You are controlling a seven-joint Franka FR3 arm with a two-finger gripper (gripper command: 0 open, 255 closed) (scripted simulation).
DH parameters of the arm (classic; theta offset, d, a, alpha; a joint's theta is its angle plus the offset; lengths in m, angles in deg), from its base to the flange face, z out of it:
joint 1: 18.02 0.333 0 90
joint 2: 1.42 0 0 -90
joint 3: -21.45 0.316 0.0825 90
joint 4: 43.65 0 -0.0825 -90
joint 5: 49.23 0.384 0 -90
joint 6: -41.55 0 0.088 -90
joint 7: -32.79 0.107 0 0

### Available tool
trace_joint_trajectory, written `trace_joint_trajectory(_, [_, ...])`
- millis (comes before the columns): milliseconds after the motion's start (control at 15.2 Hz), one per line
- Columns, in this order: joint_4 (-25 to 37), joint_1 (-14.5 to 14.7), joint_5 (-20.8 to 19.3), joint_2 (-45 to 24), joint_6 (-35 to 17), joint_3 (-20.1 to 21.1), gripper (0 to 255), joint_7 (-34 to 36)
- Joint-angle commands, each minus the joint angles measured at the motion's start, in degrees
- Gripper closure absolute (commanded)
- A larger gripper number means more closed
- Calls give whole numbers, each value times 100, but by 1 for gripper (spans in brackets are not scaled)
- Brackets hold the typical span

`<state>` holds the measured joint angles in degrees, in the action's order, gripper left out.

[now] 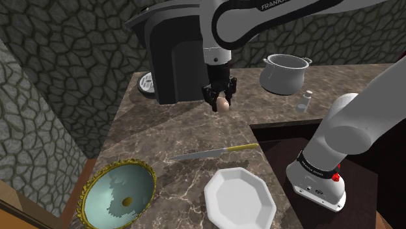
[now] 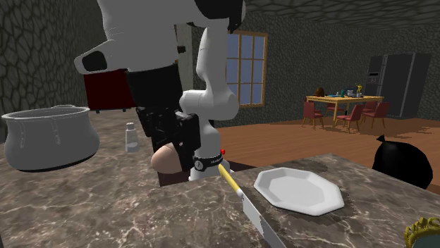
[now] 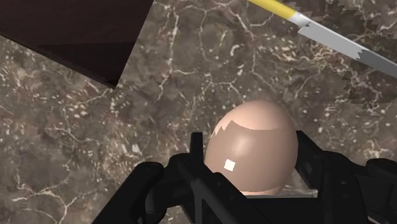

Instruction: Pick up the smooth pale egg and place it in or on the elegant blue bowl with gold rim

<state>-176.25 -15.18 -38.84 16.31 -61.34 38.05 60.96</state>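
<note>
A smooth pale tan egg (image 1: 223, 105) sits between the black fingers of my gripper (image 1: 220, 101) at the far middle of the marbled counter (image 1: 175, 133). In the wrist view both fingers (image 3: 312, 162) press against the sides of the egg (image 3: 254, 143), so the gripper (image 3: 251, 167) is shut on it, at or just above the stone. From the second exterior view the egg (image 2: 166, 161) peeks out below the gripper (image 2: 173, 137). The blue bowl with a gold rim (image 1: 120, 193) rests at the counter's near corner on the shoulder view's left; its rim (image 2: 423, 232) also shows.
A yellow-handled knife (image 1: 215, 153) lies between the egg and a white octagonal plate (image 1: 239, 198). A grey pot (image 1: 284, 73) and a small shaker (image 1: 304, 101) stand towards the shoulder view's right. A dark appliance (image 1: 170, 62) rises just behind the gripper.
</note>
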Motion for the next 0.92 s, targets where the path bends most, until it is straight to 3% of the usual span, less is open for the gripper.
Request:
trace_joint_trajectory(0, [138, 0, -3, 36, 175, -9, 255, 18])
trace_joint_trajectory(660, [758, -16, -27, 167, 923, -76, 255, 62])
trace_joint_trajectory(858, [1004, 138, 89, -79, 867, 217, 255, 492])
